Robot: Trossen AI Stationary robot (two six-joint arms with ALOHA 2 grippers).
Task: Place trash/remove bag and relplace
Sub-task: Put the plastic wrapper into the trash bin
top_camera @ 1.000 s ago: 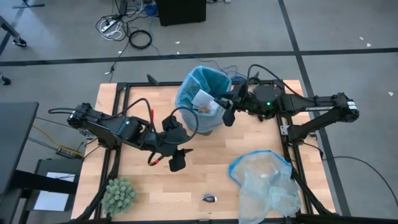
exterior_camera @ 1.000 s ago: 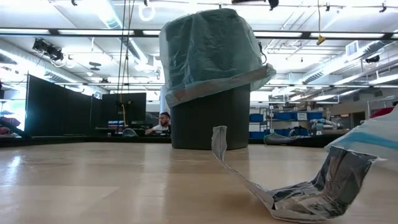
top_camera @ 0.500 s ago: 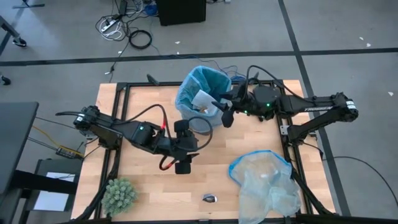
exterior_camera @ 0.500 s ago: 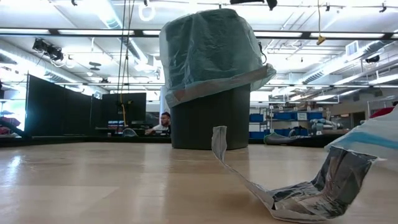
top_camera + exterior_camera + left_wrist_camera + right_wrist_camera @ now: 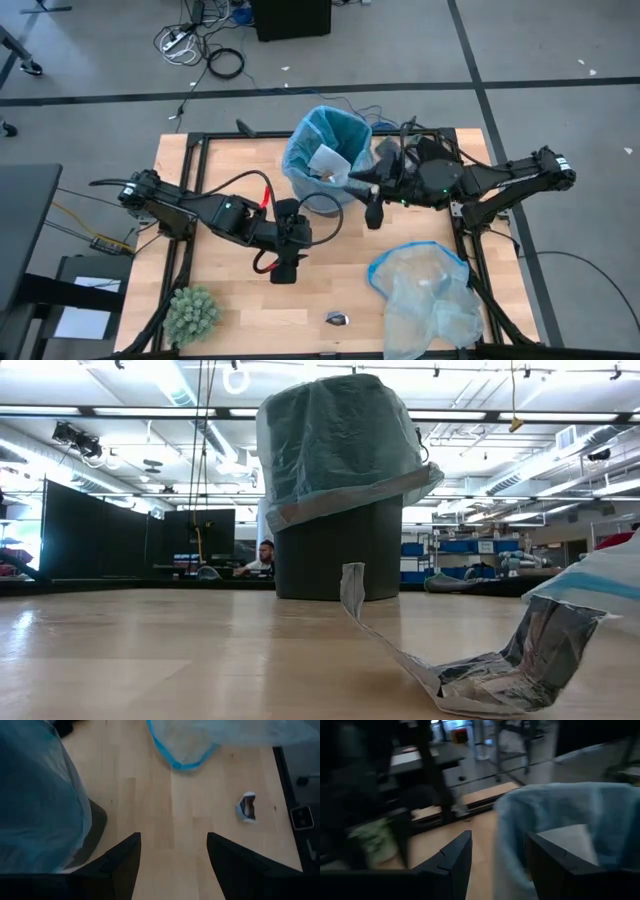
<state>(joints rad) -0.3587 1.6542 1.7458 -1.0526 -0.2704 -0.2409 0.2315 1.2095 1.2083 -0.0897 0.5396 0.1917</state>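
**Q:** Beside the bin (image 5: 330,200), what stands where, reading left to right?

**A:** Left of the bin, over bare table (image 5: 215,290), hangs the left gripper (image 5: 284,270), fingers (image 5: 117,865) parted and empty, touching nothing. The bin comes next, lined with the bag (image 5: 325,135), whose sky-blue film is folded down over the rim and drapes the outer wall. Inside lies the trash (image 5: 328,162), white paper on top. Just right of the bin hovers the right gripper (image 5: 374,212), fingers (image 5: 455,860) spread with nothing between them, the bag's rim close in front.

**Q:** How would the bag handle?

**A:** Judged from its crinkled drape: thin, soft, slippery and easily torn. It looks light, since the scraps seem to weigh little. The folded-over rim is the likeliest hold, pinched on opposite sides and lifted evenly.

**Q:** What else lies near the bin?

**A:** A stray wrapper (image 5: 338,319) lies on the table toward the front, well apart, and a paler clear bag (image 5: 425,290) rests to its right.
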